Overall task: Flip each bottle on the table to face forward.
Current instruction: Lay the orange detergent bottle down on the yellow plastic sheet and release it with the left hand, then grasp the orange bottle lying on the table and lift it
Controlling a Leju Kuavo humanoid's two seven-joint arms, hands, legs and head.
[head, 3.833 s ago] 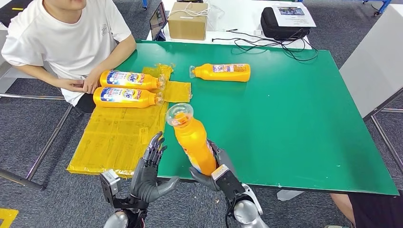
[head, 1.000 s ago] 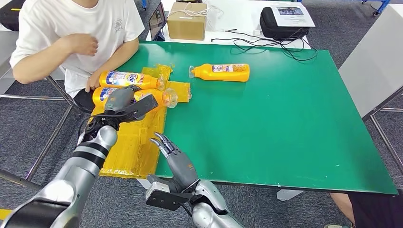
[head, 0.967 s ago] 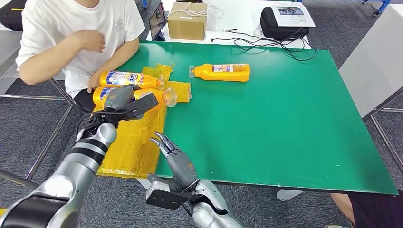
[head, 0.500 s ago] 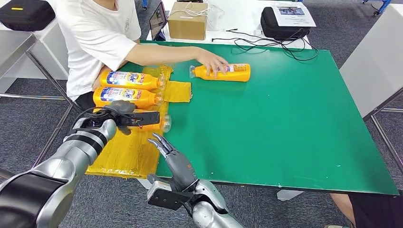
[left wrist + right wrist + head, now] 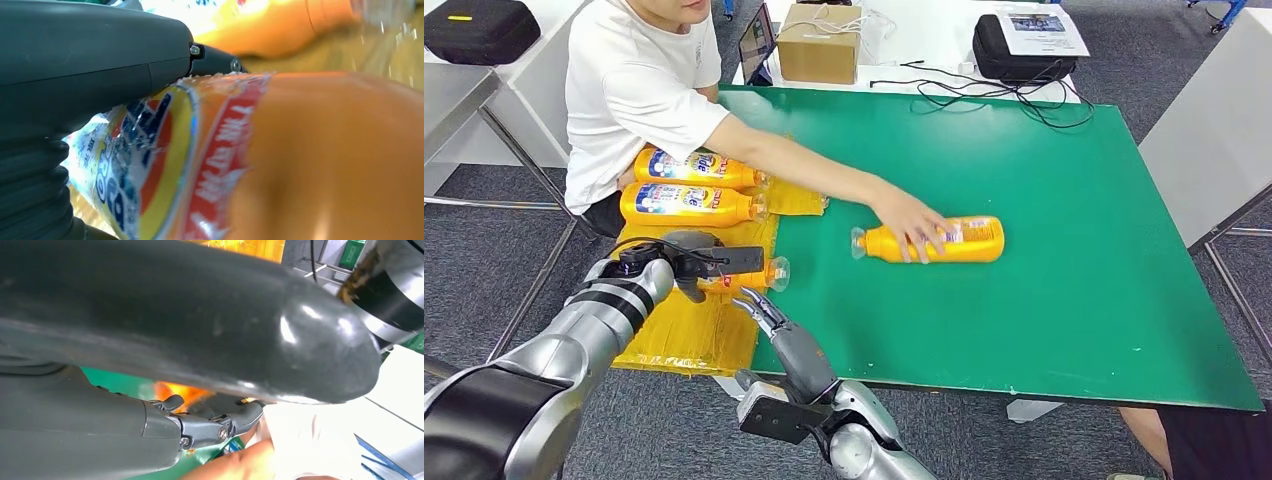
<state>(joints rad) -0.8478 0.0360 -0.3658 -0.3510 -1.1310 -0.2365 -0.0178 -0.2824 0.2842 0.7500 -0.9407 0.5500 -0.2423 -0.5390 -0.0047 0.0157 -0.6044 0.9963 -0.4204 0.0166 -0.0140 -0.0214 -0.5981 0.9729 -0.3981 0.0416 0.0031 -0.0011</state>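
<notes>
Head view: left hand (image 5: 686, 262) holds bottle (image 5: 742, 275) on yellow mat (image 5: 684, 320), lower than before, right hand (image 5: 774, 325) empty, fingers extended, person's hand (image 5: 911, 222) has dragged far bottle (image 5: 959, 240) to mid-table.

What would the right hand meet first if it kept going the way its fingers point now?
Probably the orange bottle held by the left hand on the yellow plastic sheet. The right hand points up-left toward it, but height is unclear; it may pass beneath.

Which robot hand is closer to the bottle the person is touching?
Right. The right hand is open at the table's near edge, well short of that bottle. The left hand holds another bottle, farther away.
</notes>
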